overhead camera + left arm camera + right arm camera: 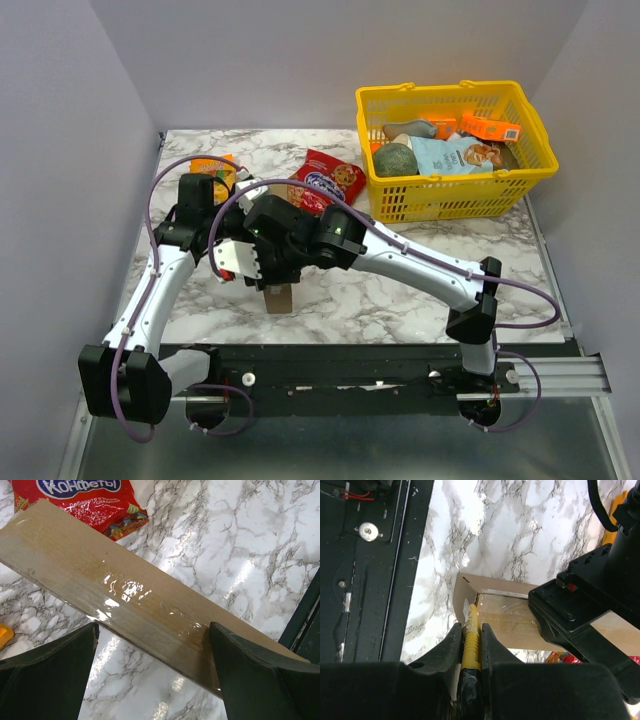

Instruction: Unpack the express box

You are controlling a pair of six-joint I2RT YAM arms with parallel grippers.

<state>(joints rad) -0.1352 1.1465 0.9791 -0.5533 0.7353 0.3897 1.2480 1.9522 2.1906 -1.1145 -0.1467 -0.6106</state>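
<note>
The express box (150, 595) is a flat brown cardboard mailer with glossy clear tape along its top, lying on the marble table. In the top view only a brown corner of the express box (279, 298) shows under both arms. My left gripper (154, 630) is open, its dark fingers (250, 670) straddling the box's long edge, the right one above the cardboard. My right gripper (471, 627) is shut on a yellow-handled cutter (471, 635). Its tip points at the taped end of the box (520, 615), beside a folded-out flap (462, 592).
A red snack bag (330, 178) lies just beyond the box, and an orange packet (212, 168) sits at the far left. The yellow basket (455, 92) with several groceries stands at the back right. The black base rail (375, 570) runs close by the right wrist.
</note>
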